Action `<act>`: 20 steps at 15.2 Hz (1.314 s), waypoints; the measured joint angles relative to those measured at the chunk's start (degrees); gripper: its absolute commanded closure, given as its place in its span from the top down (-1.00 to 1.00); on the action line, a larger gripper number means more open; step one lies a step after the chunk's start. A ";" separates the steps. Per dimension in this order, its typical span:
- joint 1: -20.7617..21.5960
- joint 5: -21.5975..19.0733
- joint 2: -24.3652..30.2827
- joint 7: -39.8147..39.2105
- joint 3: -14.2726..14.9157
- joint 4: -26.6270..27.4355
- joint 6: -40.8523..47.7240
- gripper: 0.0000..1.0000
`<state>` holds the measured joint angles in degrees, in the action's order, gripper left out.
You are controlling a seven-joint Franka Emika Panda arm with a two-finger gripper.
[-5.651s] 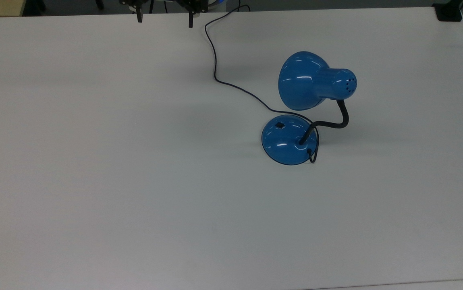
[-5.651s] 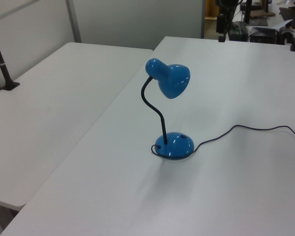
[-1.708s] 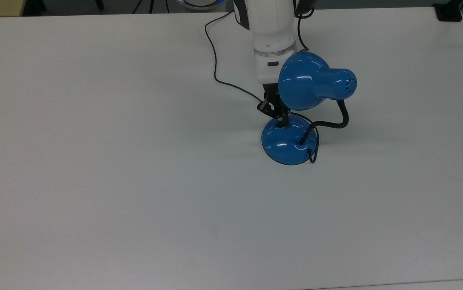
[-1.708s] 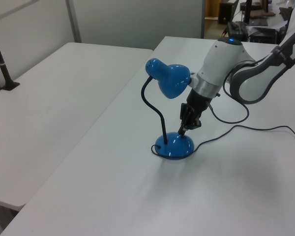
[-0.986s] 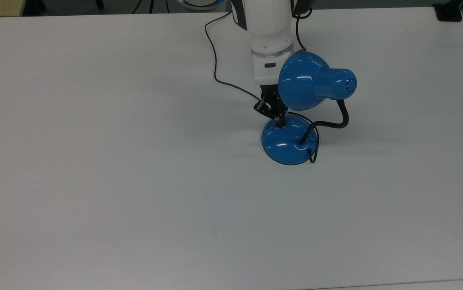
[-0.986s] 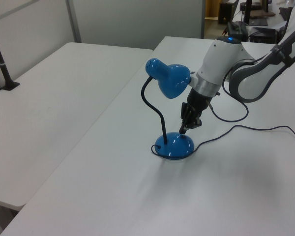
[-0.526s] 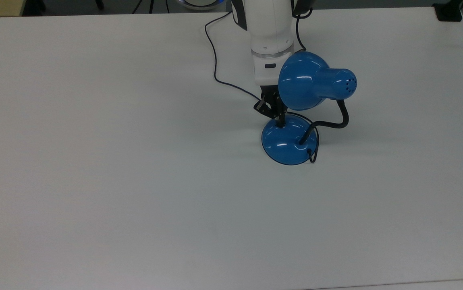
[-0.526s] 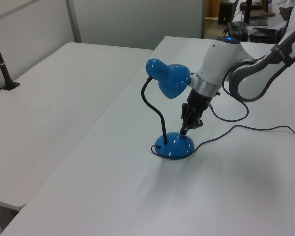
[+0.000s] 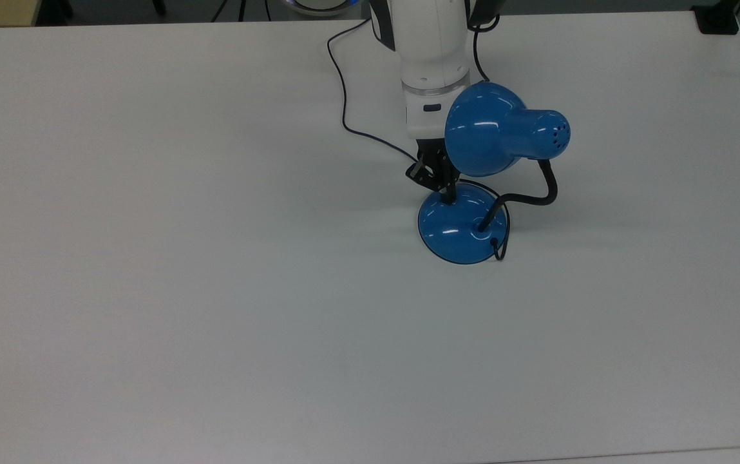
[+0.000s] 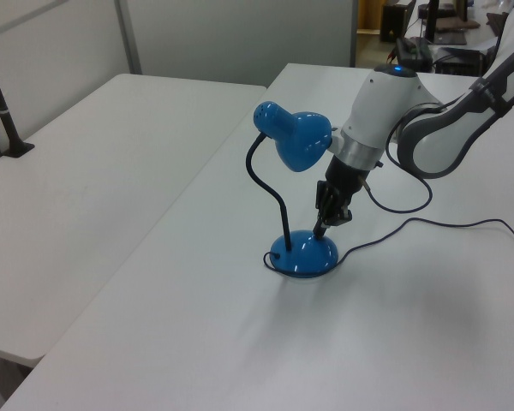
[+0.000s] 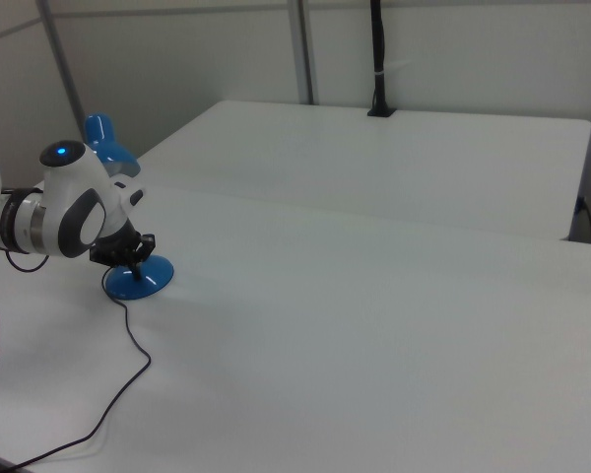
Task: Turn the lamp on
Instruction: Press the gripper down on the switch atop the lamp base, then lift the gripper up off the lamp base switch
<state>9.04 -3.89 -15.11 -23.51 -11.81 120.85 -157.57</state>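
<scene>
**Gripper tip at lamp base switch area**

The gripper points down with its fingers drawn together, tip at the upper edge of the lamp's base; actual contact with the switch appears likely but cannot be confirmed. The dome shade hangs close beside the wrist, crowding it in the left view. The cord trails behind the gripper toward the arm. The white table extends well out to its edges.

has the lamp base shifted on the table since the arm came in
No. In the top view the lamp base sits in the same spot on the table, while the claw has come down onto it.
</scene>
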 measured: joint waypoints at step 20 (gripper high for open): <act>-0.01 0.00 -0.96 -0.95 -0.03 -0.72 0.22 -1.00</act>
<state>9.03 -3.89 -16.07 -24.46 -11.84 120.13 -157.35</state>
